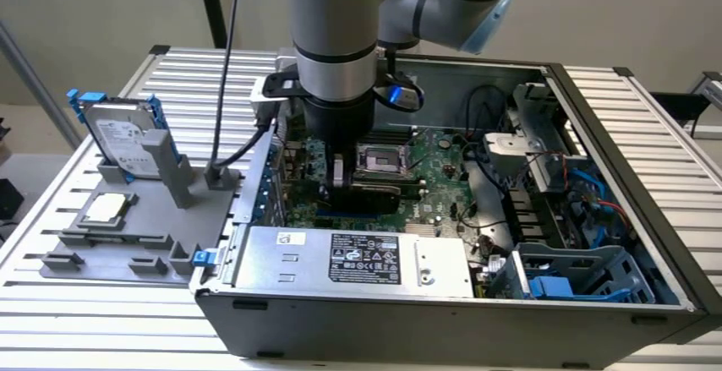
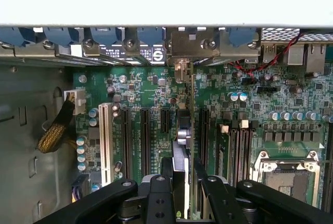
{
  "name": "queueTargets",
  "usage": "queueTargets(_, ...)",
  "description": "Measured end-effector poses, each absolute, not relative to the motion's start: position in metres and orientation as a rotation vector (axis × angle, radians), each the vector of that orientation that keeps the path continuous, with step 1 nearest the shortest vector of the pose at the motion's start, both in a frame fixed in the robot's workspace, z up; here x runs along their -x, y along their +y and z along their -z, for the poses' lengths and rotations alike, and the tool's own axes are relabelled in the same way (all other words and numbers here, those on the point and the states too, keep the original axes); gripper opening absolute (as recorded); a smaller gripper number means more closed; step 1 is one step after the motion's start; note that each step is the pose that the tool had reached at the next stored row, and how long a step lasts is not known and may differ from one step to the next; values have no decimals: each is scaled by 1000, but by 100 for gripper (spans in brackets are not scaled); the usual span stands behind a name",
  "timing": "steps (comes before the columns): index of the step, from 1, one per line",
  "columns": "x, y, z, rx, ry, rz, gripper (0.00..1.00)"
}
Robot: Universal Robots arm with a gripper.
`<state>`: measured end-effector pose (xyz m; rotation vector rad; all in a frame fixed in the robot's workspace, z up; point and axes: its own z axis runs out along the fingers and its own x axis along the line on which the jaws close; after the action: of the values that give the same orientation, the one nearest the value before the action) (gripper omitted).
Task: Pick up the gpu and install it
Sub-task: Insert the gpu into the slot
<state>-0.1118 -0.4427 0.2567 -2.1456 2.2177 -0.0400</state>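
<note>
Most of the job looks done from where you stand: the gpu (image 2: 190,125) is off the tray (image 1: 113,240) and down inside the case (image 1: 451,303), held edge-on between the fingers (image 2: 156,198) and standing upright over the motherboard (image 2: 250,94). The gripper (image 2: 184,200) is clenched on the card — you can see its top edge running from the jaws toward the rear wall, where the silver bracket (image 2: 182,44) meets the row of slot openings. In the exterior view the arm (image 1: 333,50) reaches straight down into the case at the expansion slots (image 2: 143,140), beside the CPU socket (image 1: 378,161). Whether the card's edge is fully seated in its slot you cannot tell; the contact line is hidden behind the card itself. On the tray at the exterior view's left, the hard drive (image 1: 118,139) stands in its holder and the CPU chip (image 1: 104,209) lies flat — both untouched. What is left, by my reckoning, is confirming the seat and letting go
</note>
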Motion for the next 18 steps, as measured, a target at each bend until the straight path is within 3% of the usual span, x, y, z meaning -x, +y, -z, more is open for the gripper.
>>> queueTargets(18, 112, -443, -252, 2146, 2218, 40, 26)
